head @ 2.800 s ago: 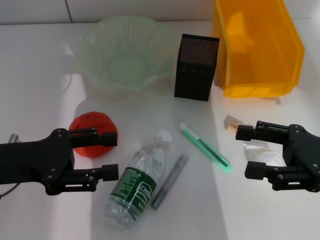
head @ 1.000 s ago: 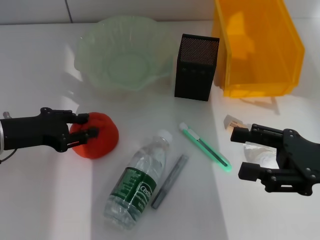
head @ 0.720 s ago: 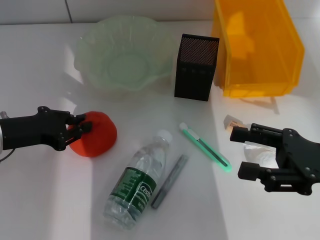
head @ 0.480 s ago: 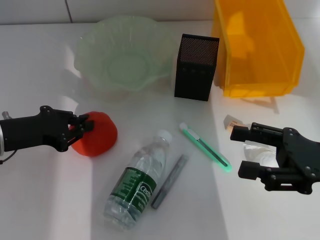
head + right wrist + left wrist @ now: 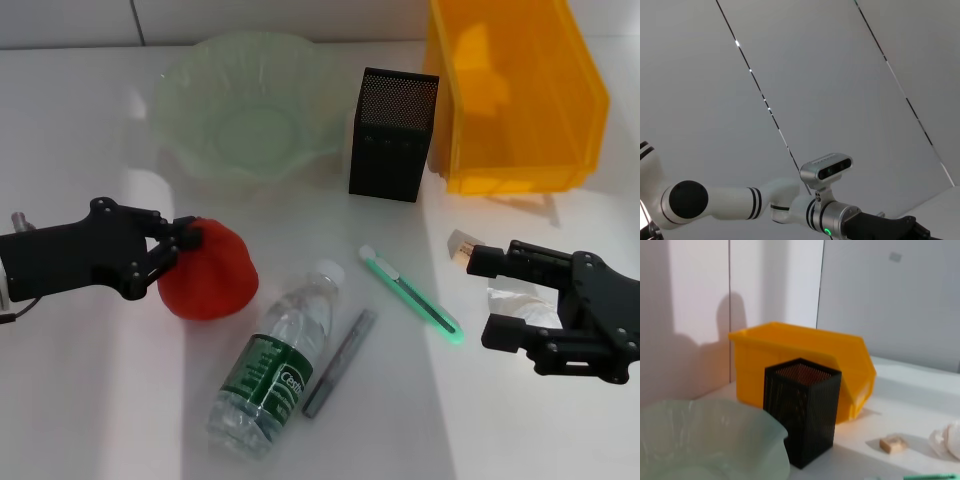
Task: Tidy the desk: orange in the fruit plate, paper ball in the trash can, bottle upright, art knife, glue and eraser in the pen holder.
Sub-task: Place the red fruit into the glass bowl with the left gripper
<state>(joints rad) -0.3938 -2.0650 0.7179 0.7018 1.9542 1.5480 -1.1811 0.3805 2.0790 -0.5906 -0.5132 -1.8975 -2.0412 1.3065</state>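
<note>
My left gripper (image 5: pixel 186 246) is shut on the orange (image 5: pixel 212 272), left of centre in the head view. The pale green fruit plate (image 5: pixel 245 105) stands behind it. The bottle (image 5: pixel 275 365) lies on its side at the front. The grey glue stick (image 5: pixel 340 362) lies beside it and the green art knife (image 5: pixel 410 295) to its right. The black mesh pen holder (image 5: pixel 393 135) stands at the back. My right gripper (image 5: pixel 488 297) is open over the white paper ball (image 5: pixel 525 305). The tan eraser (image 5: pixel 460 243) lies just behind that gripper.
The yellow bin (image 5: pixel 515 95) stands at the back right, beside the pen holder. The left wrist view shows the bin (image 5: pixel 800 355), pen holder (image 5: pixel 801 415), plate rim (image 5: pixel 705 430), eraser (image 5: pixel 894 443) and paper ball (image 5: pixel 947 437). The right wrist view shows only a wall and the left arm (image 5: pixel 740 200).
My left gripper turned, closed on the orange and carried it a little to the right, where it now looks larger. My right gripper stayed almost still over the paper ball.
</note>
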